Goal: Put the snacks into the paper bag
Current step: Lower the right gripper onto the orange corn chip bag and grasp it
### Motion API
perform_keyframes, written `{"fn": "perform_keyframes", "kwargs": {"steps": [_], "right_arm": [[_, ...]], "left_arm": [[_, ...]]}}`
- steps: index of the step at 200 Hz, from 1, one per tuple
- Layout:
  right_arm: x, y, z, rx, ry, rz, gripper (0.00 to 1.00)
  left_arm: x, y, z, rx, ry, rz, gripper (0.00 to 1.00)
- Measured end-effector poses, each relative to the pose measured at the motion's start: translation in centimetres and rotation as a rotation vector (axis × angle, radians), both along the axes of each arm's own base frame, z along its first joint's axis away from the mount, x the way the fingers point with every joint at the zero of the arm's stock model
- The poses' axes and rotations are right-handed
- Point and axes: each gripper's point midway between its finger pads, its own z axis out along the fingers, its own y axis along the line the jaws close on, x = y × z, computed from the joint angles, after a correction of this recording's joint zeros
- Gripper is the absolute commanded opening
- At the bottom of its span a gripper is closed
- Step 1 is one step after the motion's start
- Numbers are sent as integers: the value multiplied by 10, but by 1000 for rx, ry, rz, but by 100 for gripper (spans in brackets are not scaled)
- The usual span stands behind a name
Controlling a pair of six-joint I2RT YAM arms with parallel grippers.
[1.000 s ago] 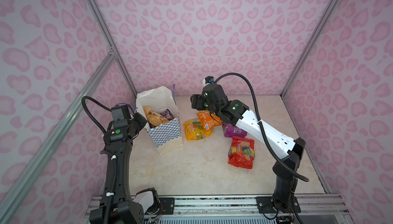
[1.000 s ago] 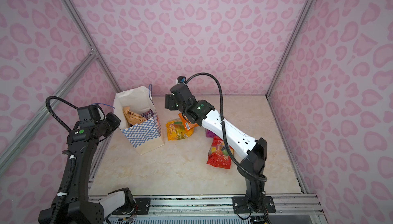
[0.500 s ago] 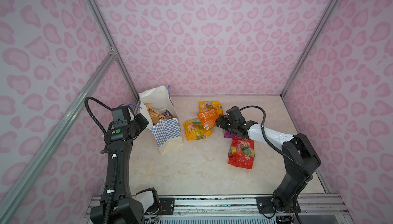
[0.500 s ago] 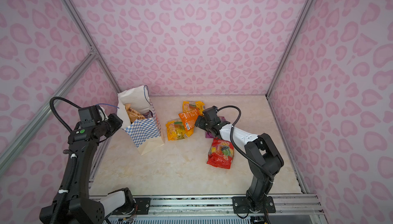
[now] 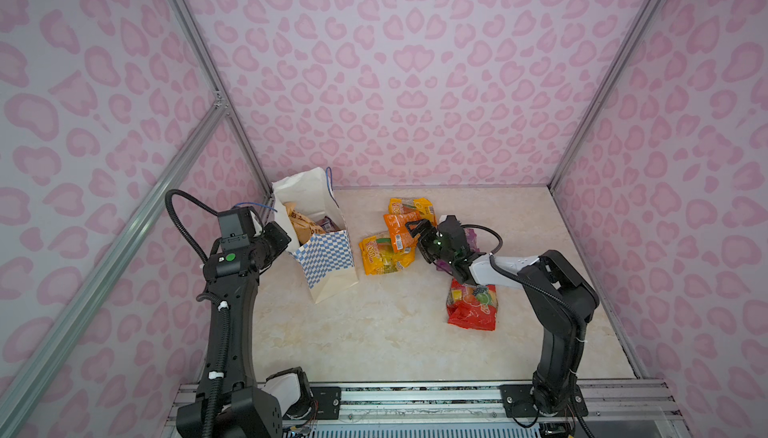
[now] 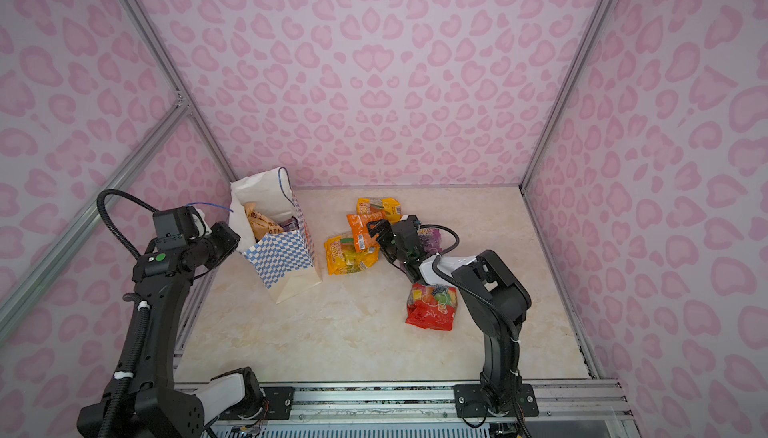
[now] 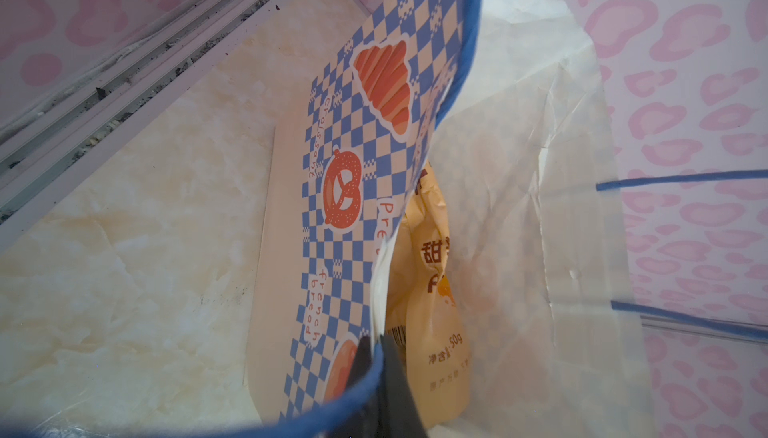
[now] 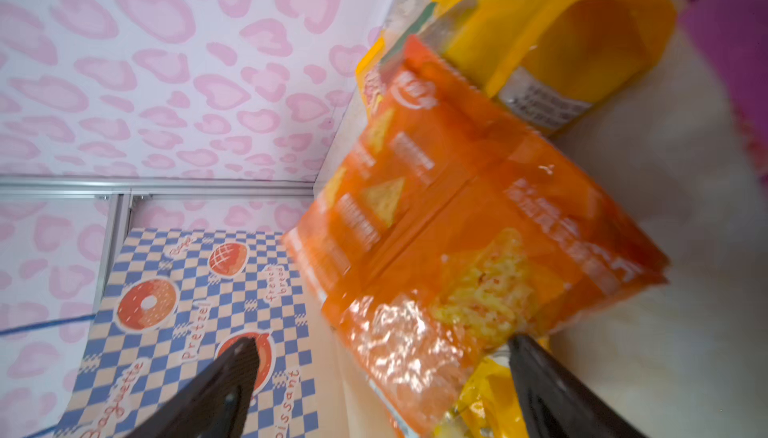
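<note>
The paper bag [image 5: 328, 257] [image 6: 286, 257] stands open at the back left. My left gripper [image 7: 374, 342] is shut on the bag's blue-edged rim [image 7: 453, 82]. Inside lie a tan packet [image 7: 432, 290] [image 5: 303, 226] and a purple one [image 5: 326, 223]. My right gripper [image 8: 382, 342] [image 5: 419, 234] is open low over the floor snacks, its fingers either side of the orange packet [image 8: 457, 228] [image 5: 399, 232]. Two yellow packets [image 5: 384, 255] [image 5: 411, 206], a purple packet [image 5: 471, 238] and a red packet [image 5: 473, 307] lie around it.
Pink patterned walls enclose the marble floor [image 5: 374, 332] on three sides. A metal rail [image 5: 415, 390] runs along the front edge, carrying both arm bases. The left arm [image 5: 228, 311] stands against the left wall.
My right arm came down from beside the bag's mouth to the packets on the floor, and its gripper opened wider. The left gripper kept its hold on the rim, and the bag stayed standing.
</note>
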Motion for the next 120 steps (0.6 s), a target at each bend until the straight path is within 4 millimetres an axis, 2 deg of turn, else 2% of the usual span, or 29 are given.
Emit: {"fn": "perform_keyframes", "kwargs": {"steps": [16, 53, 80, 120], "right_arm": [[-5, -5, -18, 14, 68, -31, 97], [-5, -11, -1, 17, 55, -87, 97], [9, -21, -23, 6, 82, -133, 97], [25, -21, -40, 13, 77, -157, 96]], "left_arm": [[0, 0, -1, -1, 3, 0, 6], [0, 0, -1, 0, 3, 0, 6], [1, 0, -3, -2, 8, 0, 6], [2, 0, -2, -2, 7, -1, 6]]}}
